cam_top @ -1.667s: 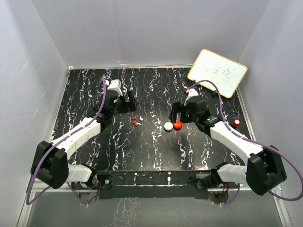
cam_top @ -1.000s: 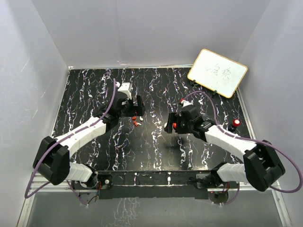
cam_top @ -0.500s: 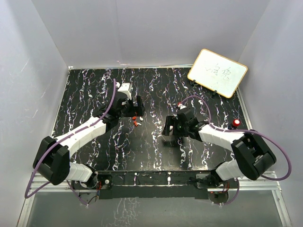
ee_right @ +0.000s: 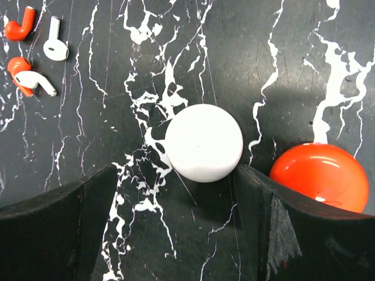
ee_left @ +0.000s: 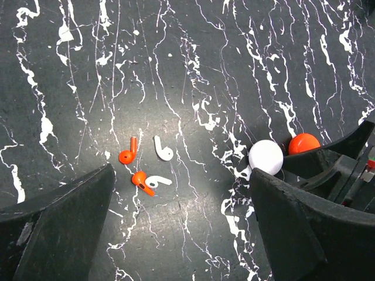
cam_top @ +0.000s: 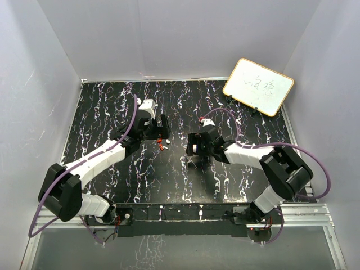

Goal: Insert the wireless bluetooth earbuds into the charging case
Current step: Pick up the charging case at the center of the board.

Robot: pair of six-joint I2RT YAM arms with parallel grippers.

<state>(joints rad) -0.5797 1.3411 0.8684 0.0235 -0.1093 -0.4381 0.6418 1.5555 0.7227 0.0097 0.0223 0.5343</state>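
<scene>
Several tiny earbuds lie loose together on the black marbled table: a red earbud (ee_left: pixel 128 154), a white earbud (ee_left: pixel 163 148), and a red one (ee_left: pixel 140 180) touching a white one (ee_left: pixel 158 181). In the top view these earbuds (cam_top: pixel 163 144) sit just below my left gripper (cam_top: pixel 161 130). That gripper (ee_left: pixel 181 234) hangs open above them, holding nothing. A round white charging case (ee_right: pixel 203 142) lies shut at the mouth of my open right gripper (ee_right: pixel 176 234), against the tip of its right finger (ee_right: pixel 293 234). A round red charging case (ee_right: pixel 319 175) sits outside that finger.
A small whiteboard (cam_top: pixel 259 86) leans at the table's back right corner. White walls close in the table on three sides. In the left wrist view the white case (ee_left: pixel 265 157) and red case (ee_left: pixel 304 142) lie right of the earbuds, beside the right gripper's black body (ee_left: pixel 345 170).
My right gripper has swung left and come down around the white case, with the red case outside its right finger, now hiding them in the top view. The left gripper shifted right over the earbuds, then held still.
</scene>
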